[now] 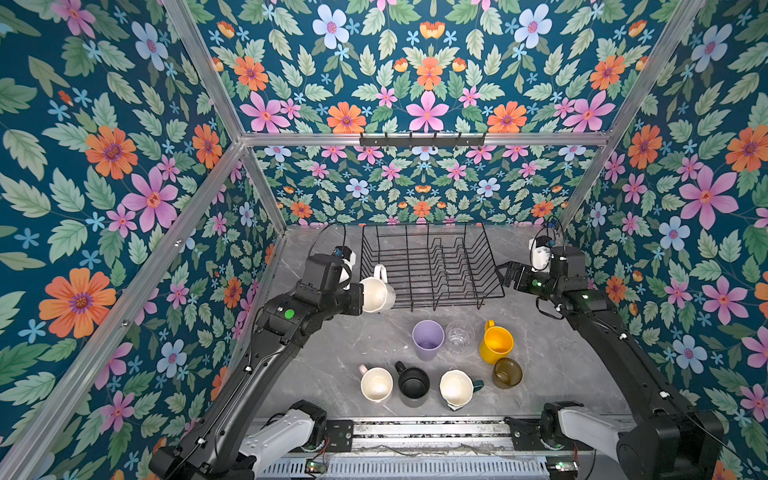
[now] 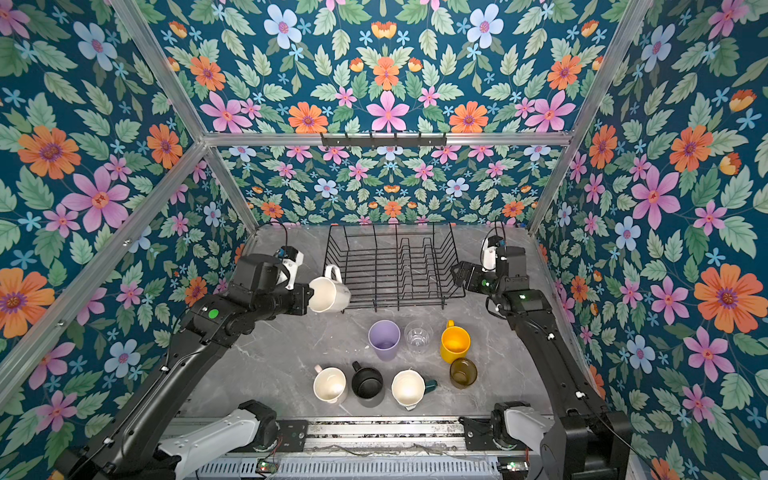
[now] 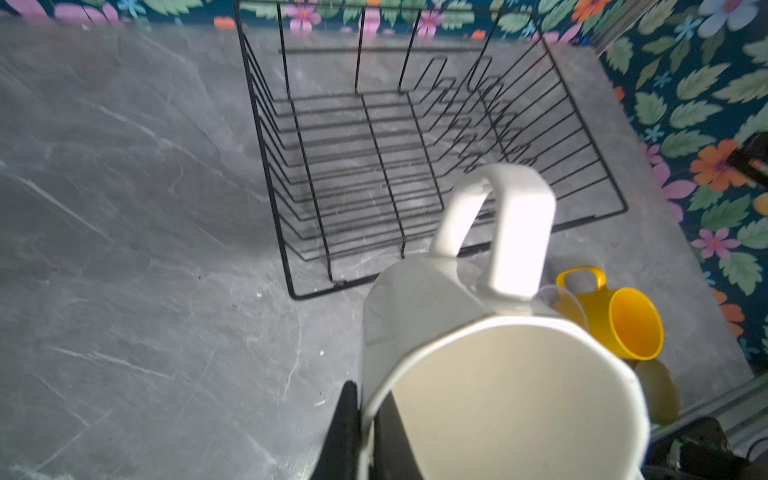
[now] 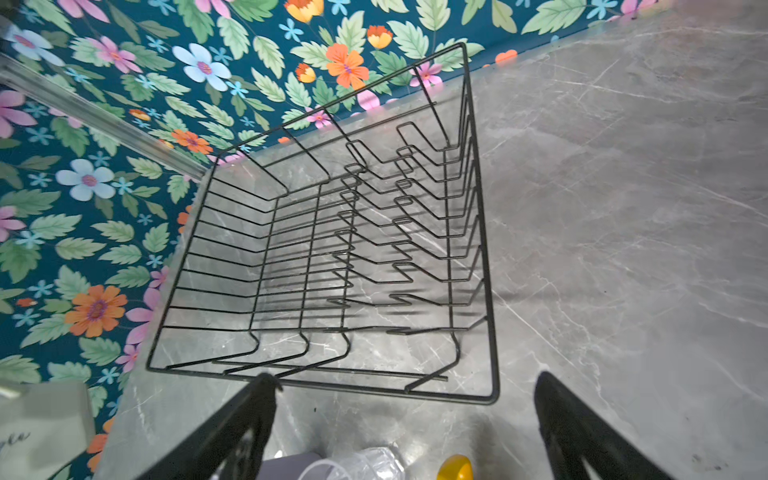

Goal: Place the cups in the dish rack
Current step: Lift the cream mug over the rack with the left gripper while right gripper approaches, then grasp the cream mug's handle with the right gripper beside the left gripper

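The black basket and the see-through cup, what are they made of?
The basket looks like thin metal wire with a smooth black coating: the table shows between the rods. The see-through cup is probably glass, maybe clear plastic: colourless, with bright glints.

1. the dish rack (image 1: 484, 266) was thin black wire, smooth and faintly shiny.
2. the white mug (image 3: 436, 316) looked like glossy glazed ceramic.
3. the black mug (image 1: 413, 384) looked matt.
4. the clear glass (image 1: 460, 337) and amber glass (image 1: 507, 372) were see-through.
5. the table (image 1: 332, 361) was grey, marble-veined, low-sheen.
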{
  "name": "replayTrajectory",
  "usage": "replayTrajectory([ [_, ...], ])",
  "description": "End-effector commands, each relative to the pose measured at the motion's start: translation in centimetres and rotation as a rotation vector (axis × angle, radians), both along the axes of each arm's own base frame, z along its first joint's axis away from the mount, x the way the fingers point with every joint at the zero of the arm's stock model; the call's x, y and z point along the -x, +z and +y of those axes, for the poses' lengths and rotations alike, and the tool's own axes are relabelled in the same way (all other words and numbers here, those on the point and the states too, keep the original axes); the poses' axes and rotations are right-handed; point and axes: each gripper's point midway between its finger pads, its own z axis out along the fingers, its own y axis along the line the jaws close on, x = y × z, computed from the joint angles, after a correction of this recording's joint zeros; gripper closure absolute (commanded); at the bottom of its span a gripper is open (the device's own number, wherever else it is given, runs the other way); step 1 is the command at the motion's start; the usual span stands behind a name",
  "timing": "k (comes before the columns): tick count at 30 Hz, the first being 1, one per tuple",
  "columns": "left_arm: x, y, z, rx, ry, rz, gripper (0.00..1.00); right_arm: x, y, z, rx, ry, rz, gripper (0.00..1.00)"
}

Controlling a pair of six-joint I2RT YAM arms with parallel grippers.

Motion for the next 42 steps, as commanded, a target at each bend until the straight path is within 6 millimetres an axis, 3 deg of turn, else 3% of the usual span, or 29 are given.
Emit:
replayTrajectory([
  [1,-2.9,4.9,-1.7,0.121,-0.016,-0.182,1.00,0.1,2.7,1.5,-0.073,0.071,-0.096,0.04],
  [6,-4.7,8.0,-4.7,0.365,-0.140,-0.240,1.00,1.0,5.2,2.8,-0.133,0.143,-0.167,0.04],
  [13,-4.1,11.9,-6.6,0.748,-0.393,-0.324,1.00,3.9,9.8,6.4,-0.362,0.372,-0.307,0.02],
  [18,-3.4,11.8,-7.9,0.840,-0.514,-0.293,1.00,5.5,12.5,8.3,-0.466,0.534,-0.396,0.01],
  [28,-2.8,11.2,-9.0,0.915,-0.610,-0.221,1.00,8.6,15.4,13.0,-0.421,0.792,-0.545,0.01],
  [35,-2.3,10.5,-9.9,0.920,-0.645,-0.182,1.00,8.1,16.5,14.2,-0.425,0.811,-0.578,0.01],
  [42,-2.1,10.1,-10.2,0.921,-0.658,-0.161,1.00,8.1,16.3,16.5,-0.406,0.857,-0.573,0.01],
])
